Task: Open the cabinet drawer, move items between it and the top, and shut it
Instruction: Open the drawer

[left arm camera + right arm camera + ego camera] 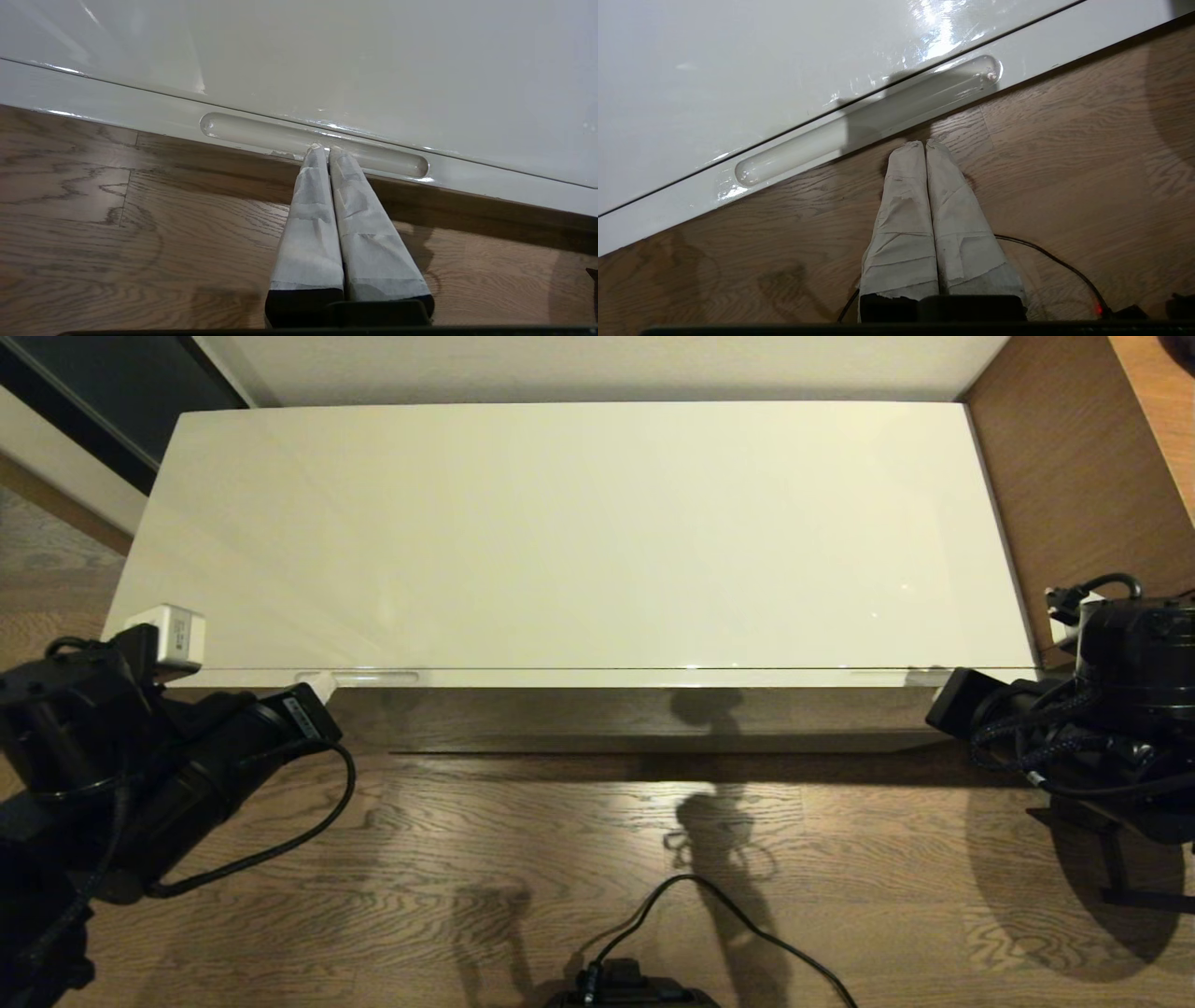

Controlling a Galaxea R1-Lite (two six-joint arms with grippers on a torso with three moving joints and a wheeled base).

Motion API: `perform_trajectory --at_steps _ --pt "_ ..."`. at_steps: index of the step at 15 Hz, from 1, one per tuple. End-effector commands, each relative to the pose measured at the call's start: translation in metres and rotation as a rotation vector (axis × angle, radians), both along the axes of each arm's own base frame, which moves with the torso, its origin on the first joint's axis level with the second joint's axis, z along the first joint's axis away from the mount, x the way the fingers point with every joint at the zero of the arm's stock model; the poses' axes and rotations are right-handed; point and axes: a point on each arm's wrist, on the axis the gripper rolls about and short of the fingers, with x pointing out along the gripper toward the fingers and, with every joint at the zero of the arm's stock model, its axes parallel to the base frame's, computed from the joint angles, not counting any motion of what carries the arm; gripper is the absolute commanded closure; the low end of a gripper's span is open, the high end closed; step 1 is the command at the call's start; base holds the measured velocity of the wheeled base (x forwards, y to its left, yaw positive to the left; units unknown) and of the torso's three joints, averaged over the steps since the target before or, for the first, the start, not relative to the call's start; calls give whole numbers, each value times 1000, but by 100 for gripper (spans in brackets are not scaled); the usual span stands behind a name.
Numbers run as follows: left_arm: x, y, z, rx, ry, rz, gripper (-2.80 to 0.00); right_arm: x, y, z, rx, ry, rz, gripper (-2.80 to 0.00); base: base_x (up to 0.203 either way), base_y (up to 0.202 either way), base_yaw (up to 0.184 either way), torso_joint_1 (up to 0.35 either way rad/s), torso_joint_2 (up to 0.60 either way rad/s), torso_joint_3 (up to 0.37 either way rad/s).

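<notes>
The cabinet drawer (560, 678) is closed, its glossy cream front showing as a thin strip under the top (579, 532), which is bare. My left gripper (322, 149) is shut, with its taped fingertips resting in the left slot handle (261, 135) and nothing held between them; in the head view this gripper (322, 684) sits at the drawer's left end. My right gripper (924, 143) is shut and hangs over the floor, just short of the right slot handle (868, 119), near the drawer's right end (934, 686). The tissue pack is out of view.
Brown wood-grain furniture (1074, 476) stands against the cabinet's right end. Wood floor (560, 849) lies in front of the cabinet, crossed by a black cable (709, 896). A wall runs behind the cabinet.
</notes>
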Motion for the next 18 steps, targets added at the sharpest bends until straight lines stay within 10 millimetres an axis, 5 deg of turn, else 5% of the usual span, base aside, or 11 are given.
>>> perform_trajectory --at_steps 1,11,18 --pt "1 0 -1 7 2 1 0 1 0 0 2 -2 -2 0 0 0 0 0 0 0" --pt "37 -9 -25 143 -33 7 0 10 4 -3 10 -29 6 0 0 0 0 0 0 0" --pt "39 -14 -29 140 -40 5 0 11 4 -4 9 -28 6 0 0 0 0 0 0 0"
